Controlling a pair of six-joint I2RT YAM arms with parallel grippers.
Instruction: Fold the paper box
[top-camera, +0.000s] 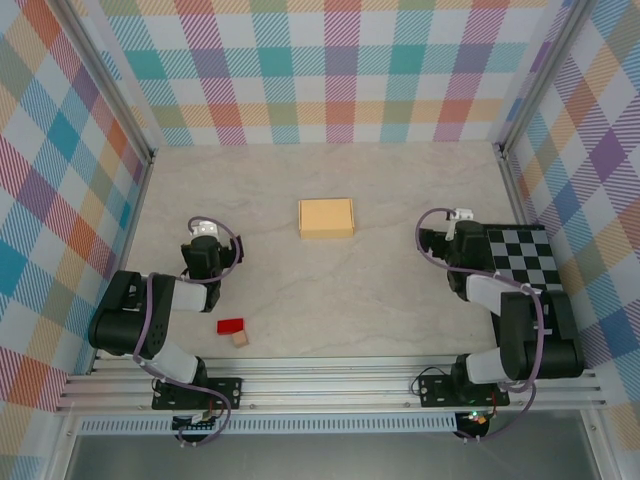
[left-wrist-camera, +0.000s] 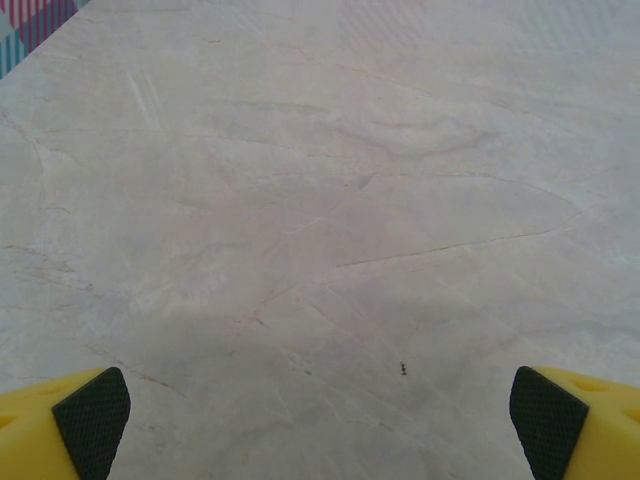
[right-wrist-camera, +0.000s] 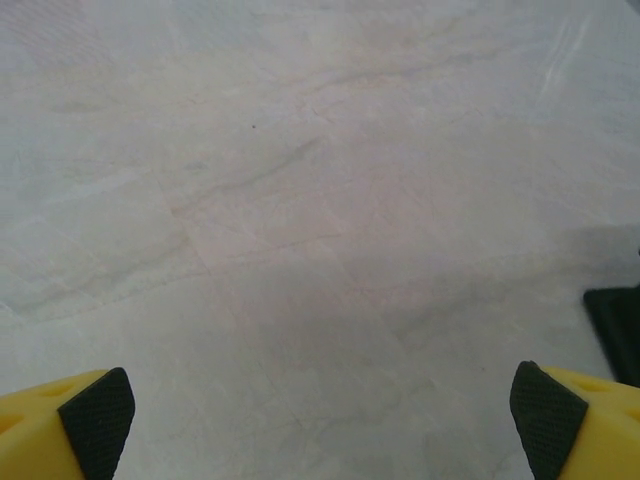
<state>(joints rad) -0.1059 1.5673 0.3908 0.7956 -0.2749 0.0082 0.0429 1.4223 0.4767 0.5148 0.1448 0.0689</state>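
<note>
The paper box (top-camera: 326, 218) is a small flat pale yellow-orange rectangle lying on the table at mid-back, between the two arms. My left gripper (top-camera: 204, 231) hovers well to its left; in the left wrist view its yellow fingers (left-wrist-camera: 90, 420) stand wide apart over bare table, so the left gripper (left-wrist-camera: 320, 425) is open and holds nothing. My right gripper (top-camera: 461, 216) is well to the box's right, beside the checkerboard. Its black-padded fingers (right-wrist-camera: 548, 410) are also spread wide over bare marble, so the right gripper (right-wrist-camera: 320, 425) is open and holds nothing.
A small red block (top-camera: 231, 326) and a tiny tan wooden cube (top-camera: 240, 339) lie near the front edge by the left arm. A black-and-white checkerboard (top-camera: 524, 256) lies at the right, its dark corner (right-wrist-camera: 615, 325) showing in the right wrist view. Plaid walls enclose the table.
</note>
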